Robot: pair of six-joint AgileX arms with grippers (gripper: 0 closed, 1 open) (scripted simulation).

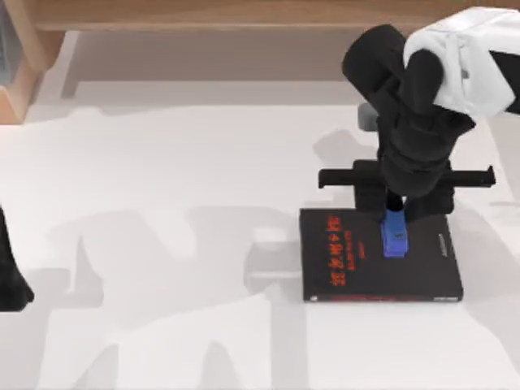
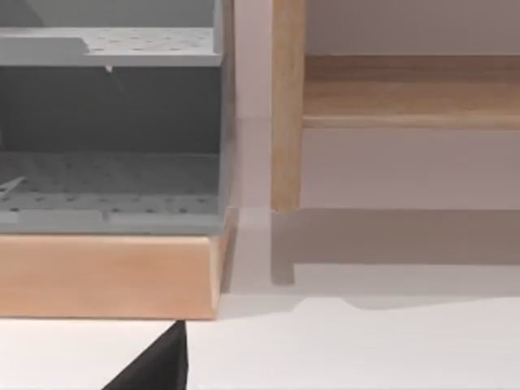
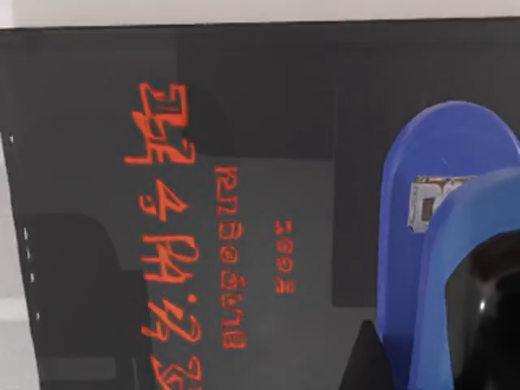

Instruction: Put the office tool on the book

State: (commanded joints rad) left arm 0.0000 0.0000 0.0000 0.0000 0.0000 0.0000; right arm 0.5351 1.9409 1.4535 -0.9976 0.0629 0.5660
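Observation:
The book [image 1: 349,264] lies flat on the white table right of centre, black with red lettering and a red strip along its near edge. Its cover [image 3: 244,122] also spreads across the right wrist view. The office tool [image 1: 395,235] is a small, narrow, bright blue piece above the book's far half, and its rounded blue end [image 3: 439,179] with a metal insert is seen close up. My right gripper [image 1: 396,216] reaches down from the far right and is shut on the tool's far end. My left arm [image 1: 10,280] is parked at the table's left edge.
A wooden rail [image 1: 244,12] runs along the back of the table. At the back left stands a grey perforated shelf unit [image 2: 106,171] on a wooden base [image 2: 106,276], beside a wooden post [image 2: 286,106]. White table [image 1: 162,244] stretches left of the book.

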